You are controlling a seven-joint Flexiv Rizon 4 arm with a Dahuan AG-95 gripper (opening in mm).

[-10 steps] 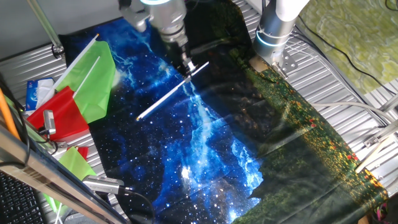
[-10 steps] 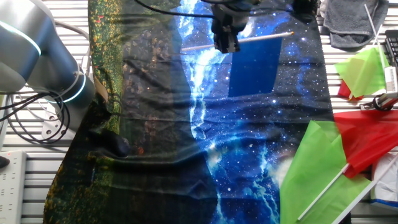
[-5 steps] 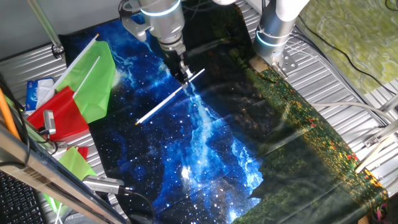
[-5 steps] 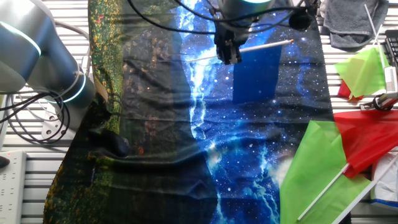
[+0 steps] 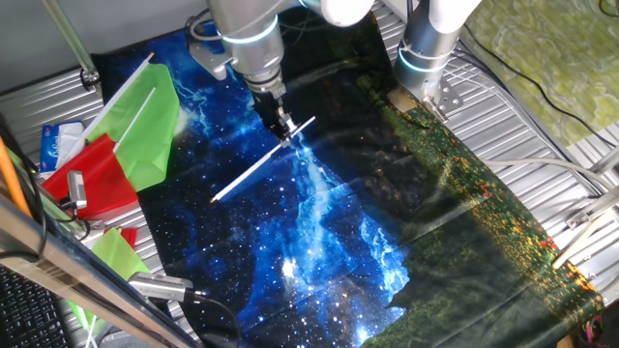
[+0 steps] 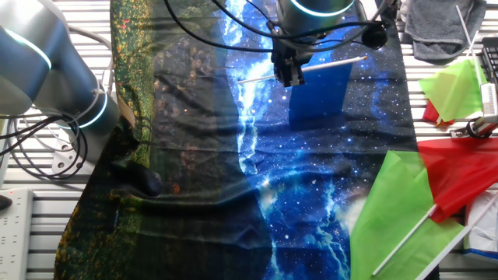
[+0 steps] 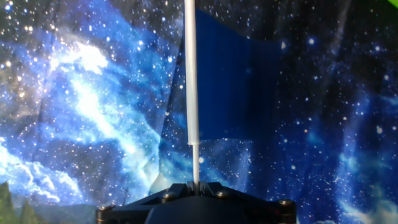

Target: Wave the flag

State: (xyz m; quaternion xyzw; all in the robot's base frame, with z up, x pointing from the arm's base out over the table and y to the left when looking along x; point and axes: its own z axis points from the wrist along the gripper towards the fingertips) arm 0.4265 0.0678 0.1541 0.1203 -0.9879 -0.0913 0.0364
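The fingers pinch the thin white stick of the dark-blue flag near its bare end, holding it above the starry galaxy cloth on the tabletop. The flag's cloth hangs limp below the stick; it looks feather-light and floppy, the stick slender and smooth, so a firm grip on the bare stick suits waving. Green flag and red flag lie at the galaxy cloth's edge.

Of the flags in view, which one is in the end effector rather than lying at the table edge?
The dark-blue flag, its white stick clamped in the end effector; the green flag and red flag lie off to the side.
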